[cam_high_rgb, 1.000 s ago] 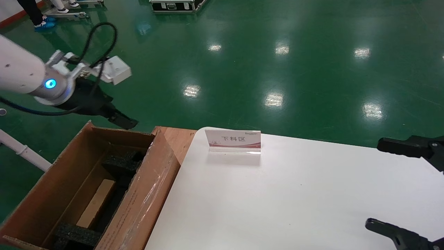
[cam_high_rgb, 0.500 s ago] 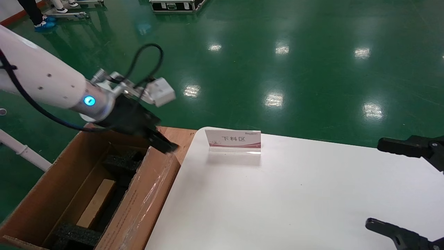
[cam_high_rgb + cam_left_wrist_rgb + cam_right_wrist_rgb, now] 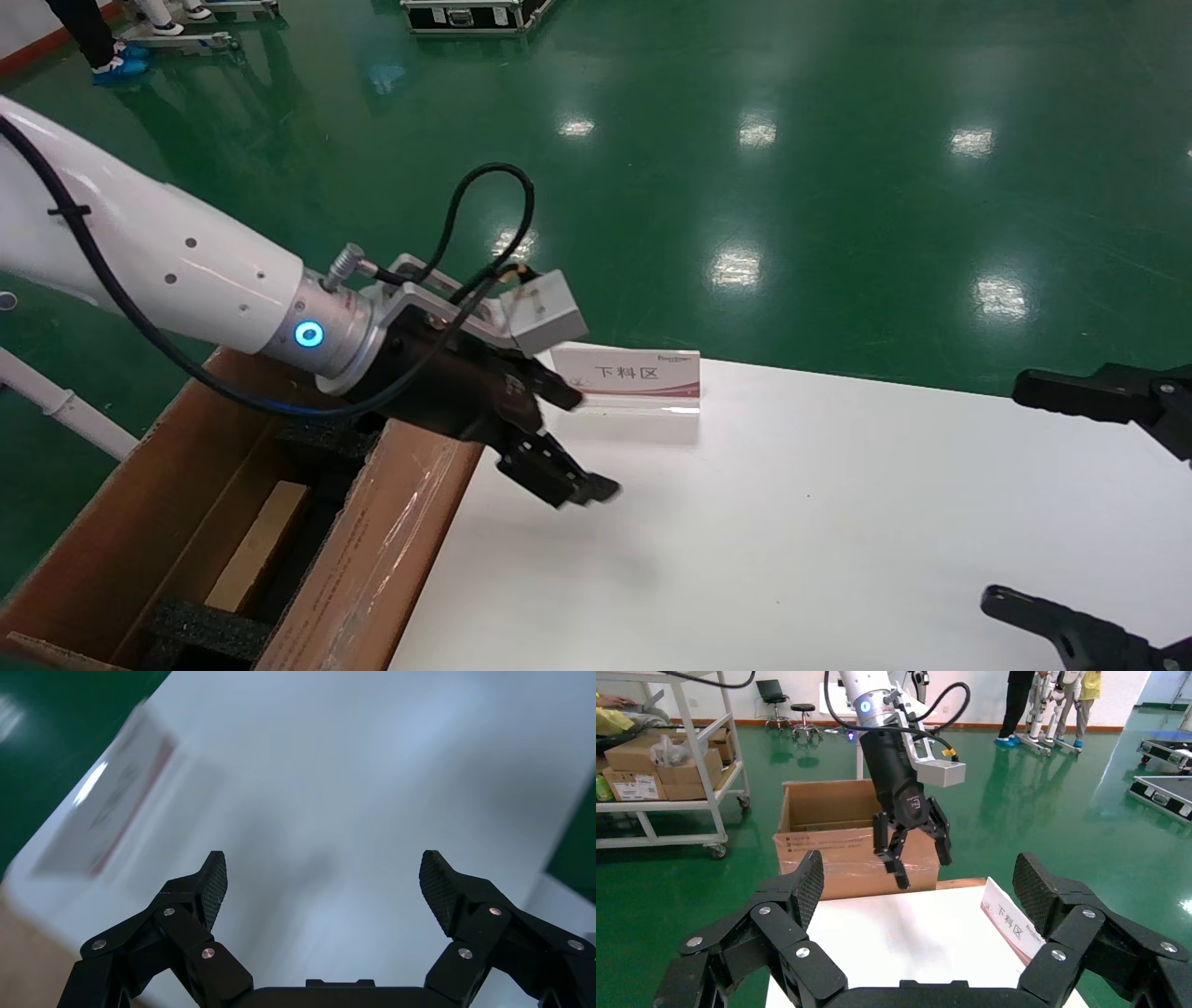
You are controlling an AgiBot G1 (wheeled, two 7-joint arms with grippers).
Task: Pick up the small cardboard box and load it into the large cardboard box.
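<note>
The large cardboard box [image 3: 391, 550] stands open at the table's left, with a taped flap and black foam blocks [image 3: 200, 629] inside. The small cardboard box [image 3: 259, 543], slim and pale brown, lies inside it between the foam blocks. My left gripper [image 3: 577, 444] is open and empty, hovering over the white table's [image 3: 792, 522] left edge, just right of the large box's flap. In the left wrist view my left gripper [image 3: 323, 881] shows only bare table between its fingers. My right gripper [image 3: 1004, 492] is open and empty at the table's right side; it also shows in the right wrist view [image 3: 919, 881].
A small sign card [image 3: 626, 376] stands at the table's far edge, close behind my left gripper. The green floor lies beyond. The right wrist view shows the large box [image 3: 835, 839], my left gripper [image 3: 923, 869] and a cart with cartons [image 3: 659, 762] far off.
My left gripper has swung from beyond the large box's far end to the right and nearer, across the flap, to above the table's left edge. The small box stays inside. The right arm has not moved.
</note>
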